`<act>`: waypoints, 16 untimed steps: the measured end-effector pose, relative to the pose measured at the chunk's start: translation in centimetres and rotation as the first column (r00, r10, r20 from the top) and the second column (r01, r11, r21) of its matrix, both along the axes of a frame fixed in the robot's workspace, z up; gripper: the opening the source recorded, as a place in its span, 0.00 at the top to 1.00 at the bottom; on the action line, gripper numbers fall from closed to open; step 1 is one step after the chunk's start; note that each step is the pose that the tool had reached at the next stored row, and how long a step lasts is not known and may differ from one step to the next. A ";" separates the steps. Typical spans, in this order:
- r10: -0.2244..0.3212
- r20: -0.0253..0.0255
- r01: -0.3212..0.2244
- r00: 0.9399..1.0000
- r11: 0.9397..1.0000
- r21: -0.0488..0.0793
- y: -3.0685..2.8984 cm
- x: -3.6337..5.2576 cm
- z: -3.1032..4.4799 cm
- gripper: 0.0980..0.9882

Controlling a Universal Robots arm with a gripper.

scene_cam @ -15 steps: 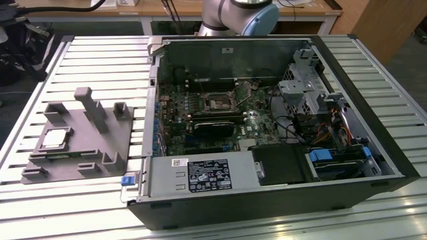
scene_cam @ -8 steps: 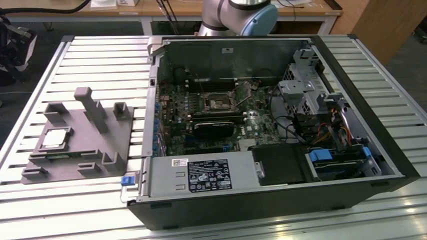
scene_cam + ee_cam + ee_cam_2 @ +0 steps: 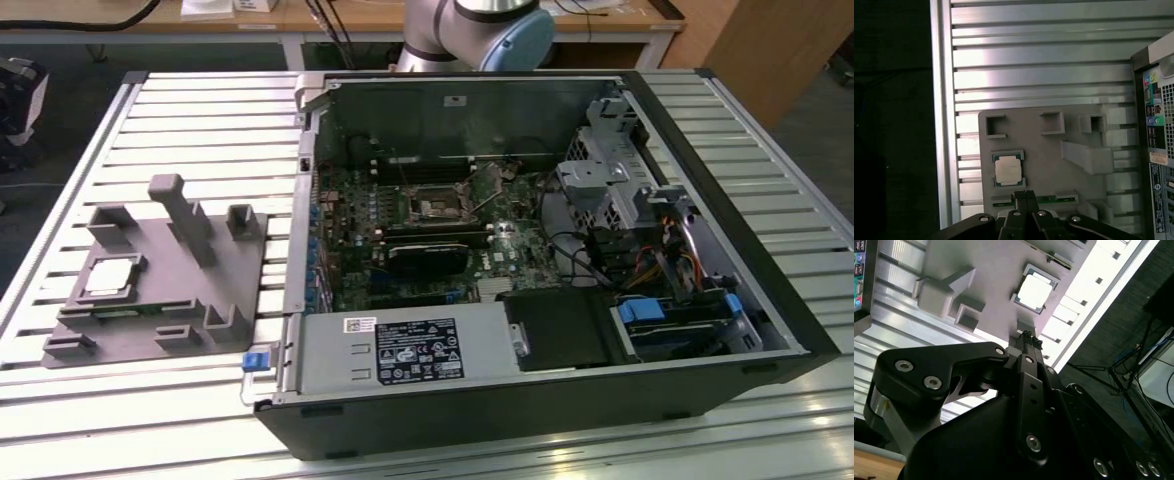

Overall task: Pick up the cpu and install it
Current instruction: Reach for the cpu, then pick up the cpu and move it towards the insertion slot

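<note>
**Step in hand: approach to the pickup.** We find the cpu [image 3: 110, 277] not yet lifted. It lies flat, metal face up, in its square seat on the grey tray [image 3: 167, 300], at the lower left of the exterior view. The tray rests on the slatted metal counter [image 3: 200, 130], just beside the open computer case [image 3: 534, 410], which takes up the middle and right of that view. The arm [image 3: 481, 30] shows at the top edge, behind the case.

**Gripper.** In both wrist views the gripper [image 3: 1029, 337] [image 3: 1024, 195] hangs above the tray and apart from it. Its tips point near one edge of the cpu [image 3: 1034, 291] [image 3: 1007, 169], not over its middle. We judge the fingers [image 3: 1020, 196] clenched on nothing: the two tips sit side by side with no gap that we can make out.

**Destination.** Inside the case, the dark socket [image 3: 438, 205] on the green board [image 3: 521, 255] appears unfilled. We cannot tell whether its metal frame is raised or lowered.

**Judgement.** The task is at its start and nothing is installed. The pickup calls for the fingers to part wider than the chip, centre over it and square up to its edges. They must then come down clear of the tray's upright blocks [image 3: 180, 205]. The chip is thin and flat, so the hold must be taken at the rim. A tilted hold would likely hamper seating in the socket.
</note>
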State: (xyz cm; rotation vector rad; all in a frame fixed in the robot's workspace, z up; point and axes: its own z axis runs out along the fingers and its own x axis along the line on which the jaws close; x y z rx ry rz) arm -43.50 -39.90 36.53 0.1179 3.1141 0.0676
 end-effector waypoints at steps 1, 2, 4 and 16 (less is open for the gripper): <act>0.000 -0.001 0.000 1.000 1.000 0.000 0.00 -0.08 -0.03 0.99; 0.000 -0.001 0.000 1.000 1.000 0.000 0.00 -0.14 -0.06 0.99; 0.000 -0.002 0.000 1.000 1.000 0.000 0.00 -0.17 -0.12 0.99; 0.000 -0.005 0.000 1.000 1.000 -0.002 -0.05 -0.18 -1.01 0.99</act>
